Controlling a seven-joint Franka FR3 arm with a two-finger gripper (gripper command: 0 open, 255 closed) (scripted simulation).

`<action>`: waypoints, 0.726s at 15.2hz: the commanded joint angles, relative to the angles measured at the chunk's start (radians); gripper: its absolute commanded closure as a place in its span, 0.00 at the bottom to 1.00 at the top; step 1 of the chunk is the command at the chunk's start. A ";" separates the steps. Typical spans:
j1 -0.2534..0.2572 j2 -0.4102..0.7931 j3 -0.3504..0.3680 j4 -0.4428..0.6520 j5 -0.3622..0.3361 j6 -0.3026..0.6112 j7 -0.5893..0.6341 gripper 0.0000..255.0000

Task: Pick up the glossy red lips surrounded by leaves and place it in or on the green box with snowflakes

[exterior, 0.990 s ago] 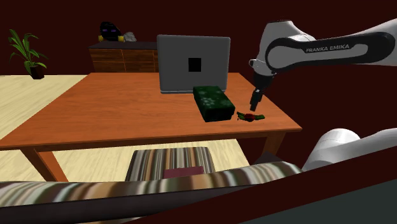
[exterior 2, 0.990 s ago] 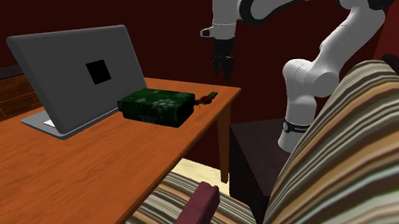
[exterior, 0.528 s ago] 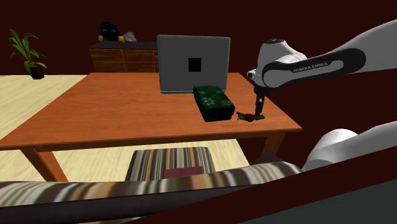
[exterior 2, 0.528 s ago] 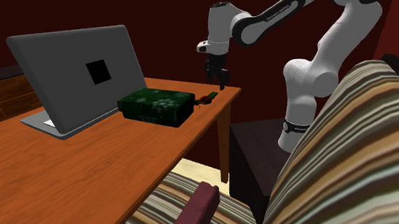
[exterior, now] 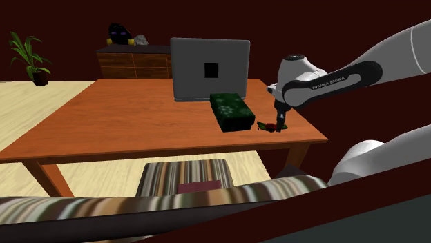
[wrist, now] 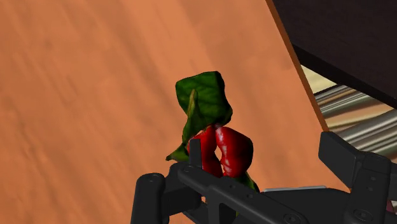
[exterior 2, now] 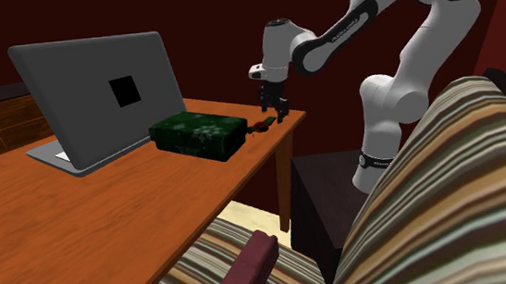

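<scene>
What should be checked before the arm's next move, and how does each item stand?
1. Gripper down at lips: ok.
2. Lips on table, apart from box: ok.
3. Lips well away from table edge: not ok, they lie near it.
4. Box top bare: ok.
5. Laptop off the path from lips to box: ok.
6. Lips gripped: cannot tell.

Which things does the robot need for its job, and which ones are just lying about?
For the job:
glossy red lips with green leaves
dark green box with pale snowflakes
black pincer, right at the lips

Just lying about:
open grey laptop
leafy green potted plant
brown wooden cabinet of drawers
</scene>
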 commanded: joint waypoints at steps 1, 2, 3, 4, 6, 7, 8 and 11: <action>-0.003 0.017 -0.007 -0.006 -0.007 0.025 0.001 0.00; -0.003 0.017 -0.007 -0.006 -0.007 0.025 0.001 0.00; -0.003 0.017 -0.007 -0.006 -0.007 0.025 0.001 0.00; -0.003 0.017 -0.007 -0.006 -0.007 0.025 0.001 0.00; -0.003 0.017 -0.007 -0.006 -0.007 0.025 0.001 0.00; -0.003 0.017 -0.007 -0.006 -0.007 0.025 0.001 0.00; -0.003 0.017 -0.007 -0.006 -0.007 0.024 0.001 0.00; -0.003 0.017 -0.007 -0.006 -0.007 0.024 0.001 1.00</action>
